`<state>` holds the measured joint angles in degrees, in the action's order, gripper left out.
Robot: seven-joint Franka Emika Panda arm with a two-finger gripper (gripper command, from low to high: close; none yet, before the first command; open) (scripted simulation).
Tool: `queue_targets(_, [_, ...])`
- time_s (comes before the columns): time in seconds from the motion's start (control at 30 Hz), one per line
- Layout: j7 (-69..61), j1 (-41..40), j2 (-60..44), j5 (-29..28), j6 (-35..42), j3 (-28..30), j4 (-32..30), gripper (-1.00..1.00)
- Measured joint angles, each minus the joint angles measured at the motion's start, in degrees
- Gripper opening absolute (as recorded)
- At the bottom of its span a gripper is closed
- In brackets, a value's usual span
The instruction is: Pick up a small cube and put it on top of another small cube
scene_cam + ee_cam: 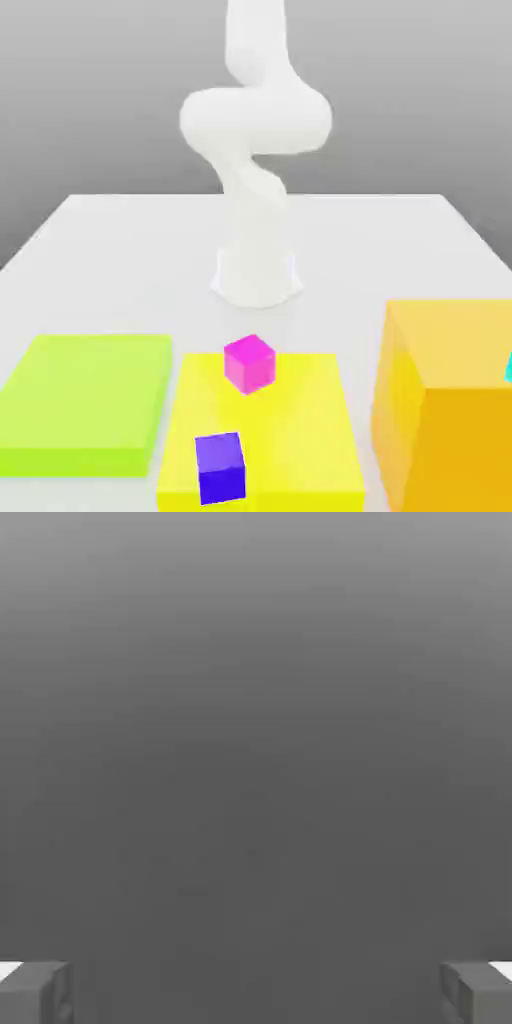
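Note:
A sliver of the small cyan cube (508, 368) shows at the exterior view's right edge, on top of the tall orange block (445, 400). The magenta cube (249, 362) sits at the far edge of the flat yellow slab (290, 430). The violet-blue cube (220, 467) sits near that slab's front left corner. In the hand view my gripper (256, 992) is open, its grey fingertips (35, 992) far apart with nothing between them and only plain grey background beyond. The white arm (255, 150) rises from its base at the table's middle and leaves the picture upward.
A flat lime-green slab (85, 400) lies at the exterior view's left, beside the yellow slab. The white table (130, 250) stretches behind them around the arm's base (257, 275).

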<state>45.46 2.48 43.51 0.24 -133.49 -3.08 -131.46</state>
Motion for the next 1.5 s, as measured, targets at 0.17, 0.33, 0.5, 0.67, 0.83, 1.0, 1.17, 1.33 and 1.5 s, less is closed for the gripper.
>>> queue_targets(0.17, [-2.64,6.98,-9.56,1.51,-5.84,-6.25,-2.69,0.00])
queue_targets(0.33, [-5.31,13.08,-19.68,2.66,-11.66,-11.51,-6.79,0.00])
queue_targets(0.5, [-7.04,18.53,-30.00,2.43,-17.43,-17.00,-11.16,0.00])
queue_targets(0.67, [-6.52,24.52,-40.79,-0.97,-23.20,-22.51,-15.55,0.00])
queue_targets(0.83, [-5.04,24.91,-49.86,-7.23,-27.57,-18.65,-22.40,0.00])
queue_targets(1.0, [2.06,30.86,-59.89,-18.04,-35.03,-9.73,-21.54,0.00])
queue_targets(1.17, [4.02,33.59,-63.02,-20.54,-37.52,-6.43,-20.81,-1.00])
queue_targets(1.33, [3.23,32.29,-61.50,-19.55,-36.30,-7.97,-21.19,-1.00])
queue_targets(1.5, [-4.93,27.85,-51.65,-8.79,-29.09,-14.87,-23.43,-1.00])
